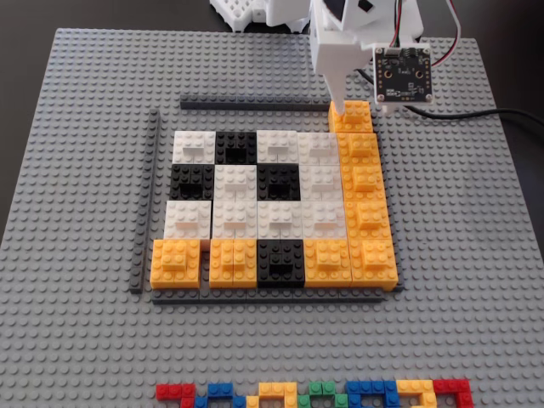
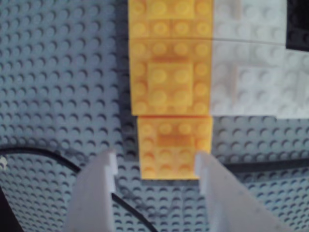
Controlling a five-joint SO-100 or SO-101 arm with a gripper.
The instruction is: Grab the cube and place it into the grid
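Orange-yellow cube (image 2: pixel 174 147), one, against one grid (image 1: pixel 272 212), between spread jaws.

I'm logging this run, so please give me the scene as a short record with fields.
cube: orange-yellow block at the far end of the grid's right orange column, fixed view
grid: white, black and orange blocks, dark grey strips around
end effector: open, fingers either side of the cube; gap at the left finger, right contact unclear
baseplate: light grey, studded
small bricks: multicoloured row at the near edge
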